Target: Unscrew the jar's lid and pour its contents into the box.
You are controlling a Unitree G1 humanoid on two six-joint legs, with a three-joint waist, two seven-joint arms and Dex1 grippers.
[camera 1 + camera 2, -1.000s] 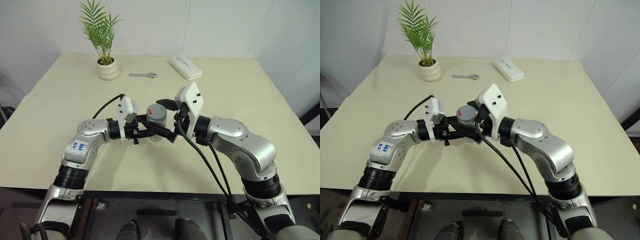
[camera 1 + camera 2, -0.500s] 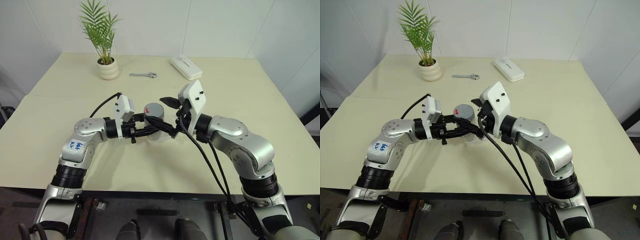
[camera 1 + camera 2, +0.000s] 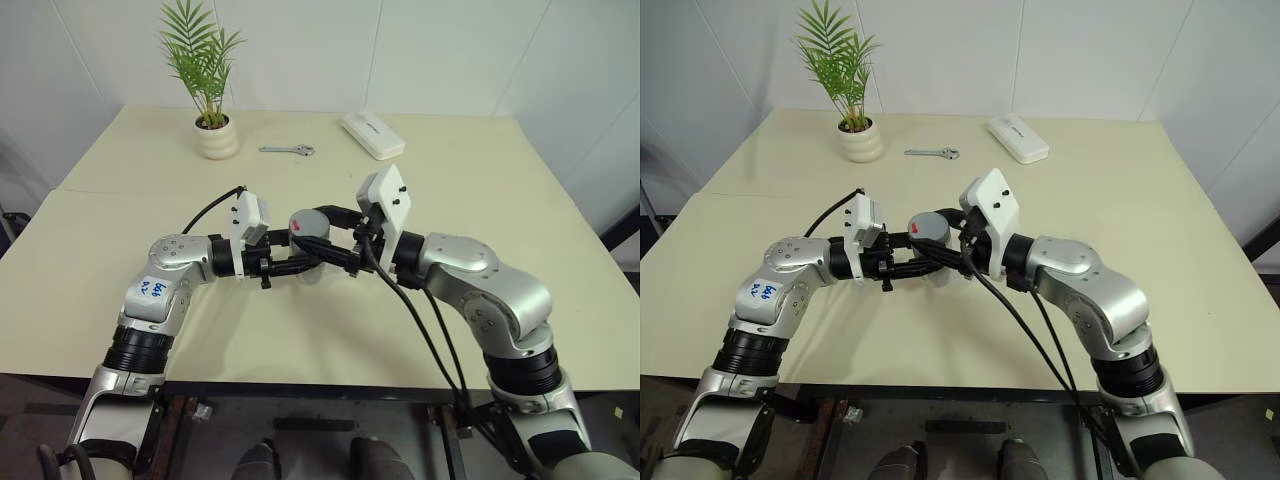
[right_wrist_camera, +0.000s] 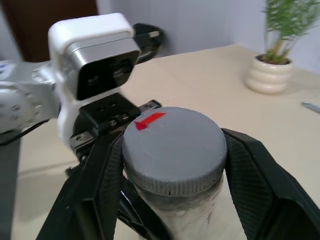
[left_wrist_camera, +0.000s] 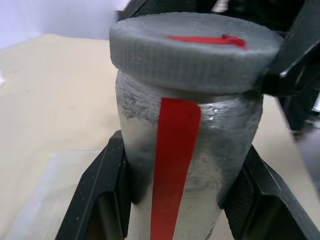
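Observation:
The jar [image 5: 200, 145] is a clear cylinder with a red strip down its side. It is held upright above the table's near middle. My left gripper [image 3: 316, 260] is shut on the jar's body, one black finger on each side. The grey lid [image 4: 172, 145], marked with a red arrow, sits on top of the jar. My right gripper [image 4: 172, 162] is shut on the lid's rim from the opposite side. The box [image 5: 52, 195] shows faintly as a clear shallow tray on the table below the jar. The contents are hidden behind the jar's cloudy wall.
A white plant pot [image 3: 216, 140] stands at the far left of the cream table [image 3: 520, 240]. A metal wrench [image 3: 287, 150] lies at the far middle. A white oblong case [image 3: 372, 135] lies to the right of the wrench. Black cables [image 3: 420, 320] hang under the right forearm.
My right gripper's fingers stood apart beside the lid and have now closed onto its rim. The left gripper has kept its hold on the jar in the same spot.

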